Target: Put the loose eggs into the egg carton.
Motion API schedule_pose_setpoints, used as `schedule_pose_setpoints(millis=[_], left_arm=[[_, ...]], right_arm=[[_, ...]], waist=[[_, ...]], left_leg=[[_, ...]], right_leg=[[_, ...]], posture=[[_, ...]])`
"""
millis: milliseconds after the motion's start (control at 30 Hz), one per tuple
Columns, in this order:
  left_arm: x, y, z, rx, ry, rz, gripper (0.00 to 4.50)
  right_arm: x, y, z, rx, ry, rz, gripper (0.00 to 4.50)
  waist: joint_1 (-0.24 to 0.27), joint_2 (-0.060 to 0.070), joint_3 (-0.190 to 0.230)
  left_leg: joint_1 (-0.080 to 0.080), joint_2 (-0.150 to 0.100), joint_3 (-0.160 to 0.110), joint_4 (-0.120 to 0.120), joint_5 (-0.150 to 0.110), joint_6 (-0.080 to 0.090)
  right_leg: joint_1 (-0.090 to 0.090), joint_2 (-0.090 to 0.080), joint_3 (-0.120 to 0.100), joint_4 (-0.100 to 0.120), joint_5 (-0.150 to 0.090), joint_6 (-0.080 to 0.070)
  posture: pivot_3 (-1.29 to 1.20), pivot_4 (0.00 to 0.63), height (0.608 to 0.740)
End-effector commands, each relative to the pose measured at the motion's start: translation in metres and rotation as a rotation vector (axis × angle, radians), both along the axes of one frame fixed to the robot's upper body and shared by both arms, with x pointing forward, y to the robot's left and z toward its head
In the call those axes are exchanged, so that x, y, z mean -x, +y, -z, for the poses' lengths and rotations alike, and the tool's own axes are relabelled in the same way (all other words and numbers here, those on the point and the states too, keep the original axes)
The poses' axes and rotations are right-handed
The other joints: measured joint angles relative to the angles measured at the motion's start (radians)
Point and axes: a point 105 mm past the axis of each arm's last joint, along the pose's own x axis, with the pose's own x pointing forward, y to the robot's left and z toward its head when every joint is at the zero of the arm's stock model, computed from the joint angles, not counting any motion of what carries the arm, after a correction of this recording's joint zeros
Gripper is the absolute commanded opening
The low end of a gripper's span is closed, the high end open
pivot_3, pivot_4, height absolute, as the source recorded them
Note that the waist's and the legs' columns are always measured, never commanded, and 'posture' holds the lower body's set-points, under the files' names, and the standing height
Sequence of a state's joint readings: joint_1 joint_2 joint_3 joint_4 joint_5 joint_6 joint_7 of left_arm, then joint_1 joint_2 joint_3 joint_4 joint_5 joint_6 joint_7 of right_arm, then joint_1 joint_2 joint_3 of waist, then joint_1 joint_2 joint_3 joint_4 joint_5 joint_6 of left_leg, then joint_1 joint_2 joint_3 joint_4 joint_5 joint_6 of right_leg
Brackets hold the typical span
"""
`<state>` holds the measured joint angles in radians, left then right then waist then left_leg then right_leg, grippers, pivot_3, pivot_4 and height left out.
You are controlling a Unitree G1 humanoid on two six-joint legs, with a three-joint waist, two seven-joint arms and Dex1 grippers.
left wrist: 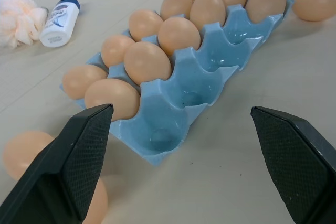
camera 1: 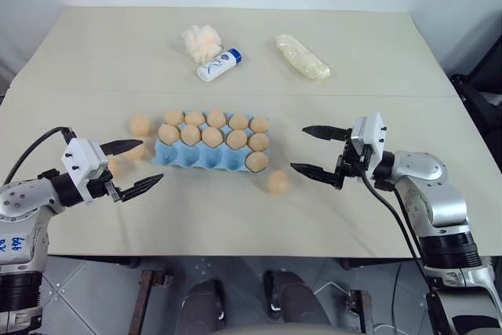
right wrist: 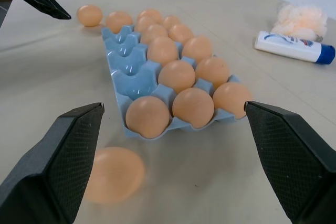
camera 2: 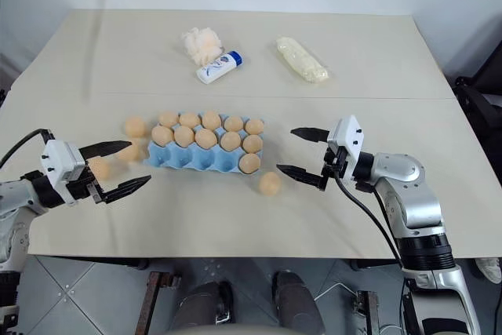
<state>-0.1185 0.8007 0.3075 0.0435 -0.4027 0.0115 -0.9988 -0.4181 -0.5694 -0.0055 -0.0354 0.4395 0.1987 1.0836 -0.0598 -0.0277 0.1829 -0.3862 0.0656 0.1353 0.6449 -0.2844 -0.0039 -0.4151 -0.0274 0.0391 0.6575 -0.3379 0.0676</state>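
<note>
At left, left gripper (camera 1: 132, 168): fingers spread wide, empty, held low over the table (camera 1: 353, 45), pointing toward the carton's left end.
Loose eggs, left (camera 1: 140, 125): one beside the carton's far-left corner; at least one more, partly hidden, just behind the gripper's fingers.
Egg carton (camera 1: 205, 158): table centre; far two rows full, near row holding one egg at its right end.
Loose egg, right (camera 1: 277, 182): near the carton's near-right corner.
Handling: likely smooth, rounded, prone to roll; clasp gently across the middle.
Right gripper (camera 1: 320, 151): wide open, empty, level, aimed left.
</note>
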Motion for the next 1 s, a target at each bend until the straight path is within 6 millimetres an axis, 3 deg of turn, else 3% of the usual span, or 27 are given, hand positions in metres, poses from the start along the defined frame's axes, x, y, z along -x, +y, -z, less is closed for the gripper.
schedule_pose_setpoints(millis=[33,267,400,500,633,1000], left_arm=[[-0.001,-0.003,-0.008,-0.011,-0.042,0.01,4.47],[0.003,-0.017,-0.012,0.025,-0.022,0.13,4.47],[0.024,-0.032,0.013,-0.053,0.119,0.296,4.47],[0.038,-0.035,0.031,-0.121,0.205,0.378,4.47],[0.037,-0.033,0.034,-0.134,0.209,0.374,4.47],[0.033,-0.024,0.032,-0.128,0.175,0.292,4.47]], right_arm=[[0.004,-0.002,-0.009,-0.007,-0.03,-0.002,4.5],[0.018,0.005,-0.001,0.04,0.047,-0.099,4.5],[0.031,0.019,0.029,0.167,0.135,-0.206,4.5],[0.018,0.027,0.049,0.225,0.111,-0.16,4.5],[0.004,0.037,0.058,0.215,0.098,-0.111,4.5],[0.008,0.061,0.076,0.166,0.133,-0.121,4.5]], waist=[[0.001,0.0,0.0],[0.002,0.0,0.0],[-0.001,0.0,0.0],[-0.006,0.0,0.0],[-0.005,0.0,0.0],[-0.003,0.0,0.0]], left_leg=[[0.0,0.0,0.0,0.0,0.0,0.0],[0.0,0.0,-0.001,0.002,0.0,0.0],[0.0,0.0,-0.001,0.001,0.0,0.0],[0.0,0.0,-0.001,0.001,0.0,0.0],[0.0,0.0,-0.001,0.002,0.001,0.0],[0.0,0.0,-0.003,0.002,0.0,0.0]], right_leg=[[0.0,0.0,0.0,0.0,0.0,0.0],[0.001,0.0,-0.001,0.0,0.0,0.0],[0.001,0.0,-0.001,0.001,0.0,0.0],[0.001,0.0,-0.001,0.001,0.0,-0.001],[0.001,0.0,-0.001,0.001,-0.001,-0.001],[0.001,0.0,-0.003,0.002,0.0,-0.002]], posture=[[0.0,0.15,0.74],[0.0,0.15,0.74],[0.0,0.15,0.74],[0.0,0.15,0.74],[0.0,0.15,0.74],[0.0,0.15,0.74]])
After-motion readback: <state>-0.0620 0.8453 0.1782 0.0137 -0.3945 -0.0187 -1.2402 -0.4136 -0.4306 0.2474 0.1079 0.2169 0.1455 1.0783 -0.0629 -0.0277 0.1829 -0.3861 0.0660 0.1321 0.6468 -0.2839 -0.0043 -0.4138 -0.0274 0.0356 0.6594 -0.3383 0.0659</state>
